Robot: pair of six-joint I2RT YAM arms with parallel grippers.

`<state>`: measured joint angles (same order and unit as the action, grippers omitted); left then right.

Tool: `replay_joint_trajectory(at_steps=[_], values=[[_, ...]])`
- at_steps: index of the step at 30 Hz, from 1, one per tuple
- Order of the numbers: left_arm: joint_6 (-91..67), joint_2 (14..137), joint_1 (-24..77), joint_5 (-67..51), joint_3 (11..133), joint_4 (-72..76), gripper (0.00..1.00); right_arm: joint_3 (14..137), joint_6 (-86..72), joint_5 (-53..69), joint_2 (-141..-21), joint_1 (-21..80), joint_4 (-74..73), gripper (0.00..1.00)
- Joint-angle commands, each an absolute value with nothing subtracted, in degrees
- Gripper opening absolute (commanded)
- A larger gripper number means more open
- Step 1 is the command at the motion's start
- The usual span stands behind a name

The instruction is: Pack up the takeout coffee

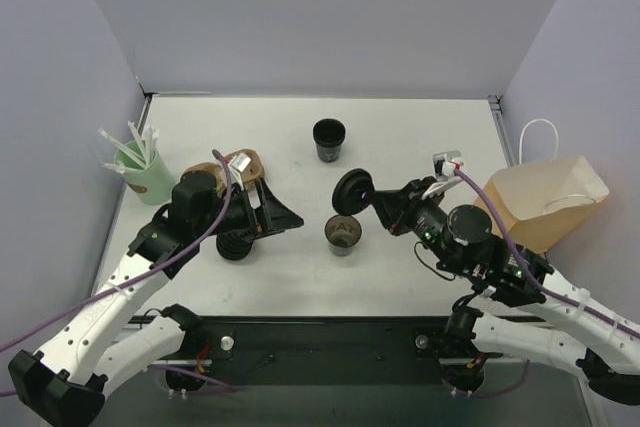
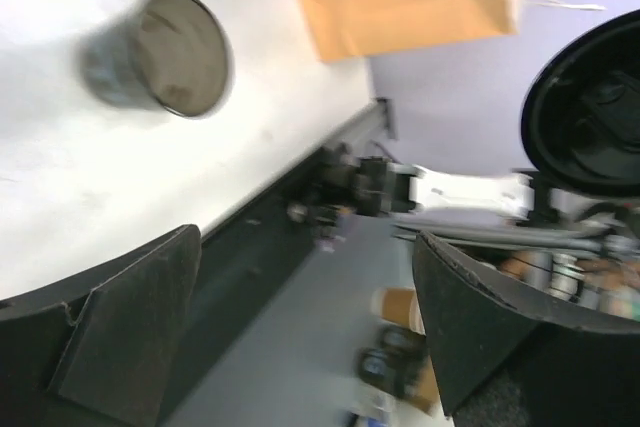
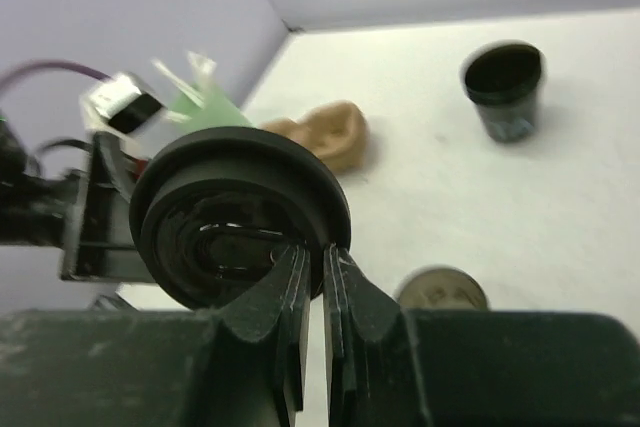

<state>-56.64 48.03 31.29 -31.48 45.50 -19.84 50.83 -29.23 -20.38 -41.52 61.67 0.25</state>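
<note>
My right jaws are pinched almost shut on the rim of the black lid [image 1: 350,190], which stands on edge with its face turned leftward. The open coffee cup [image 1: 342,234] stands upright on the bench [image 1: 420,127], just on the near side of that lid and lower. I judge the lid must tip flat and come down a little toward me to seat. My left jaws gape wide and empty, farther from the cup, above the ribbed black stack [image 1: 235,245]. The brown paper bag [image 1: 545,202] sits well off to the right.
</note>
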Motion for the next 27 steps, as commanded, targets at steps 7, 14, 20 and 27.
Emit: replay_joint_trajectory(at_steps=[7, 14, 20, 27], values=[[-28.1, 50.1, 30.3, -0.1, 58.4, -41.7, 0.97, 67.5, -29.6, -17.1, -56.0, 50.8, -43.1, 0.0], [-23.7, 40.9, 30.2, 6.9, 48.2, -37.3, 0.97, 72.4, -26.4, -8.9, -69.9, 49.0, -46.3, 0.0], [-23.3, 35.4, 30.4, 4.4, 46.1, -35.2, 0.97, 77.4, -25.0, -6.4, -80.0, 47.7, -46.7, 0.0], [-22.4, 36.2, 30.4, 5.5, 46.8, -36.2, 0.97, 80.3, -24.1, -7.4, -87.8, 47.5, -46.7, 0.0]])
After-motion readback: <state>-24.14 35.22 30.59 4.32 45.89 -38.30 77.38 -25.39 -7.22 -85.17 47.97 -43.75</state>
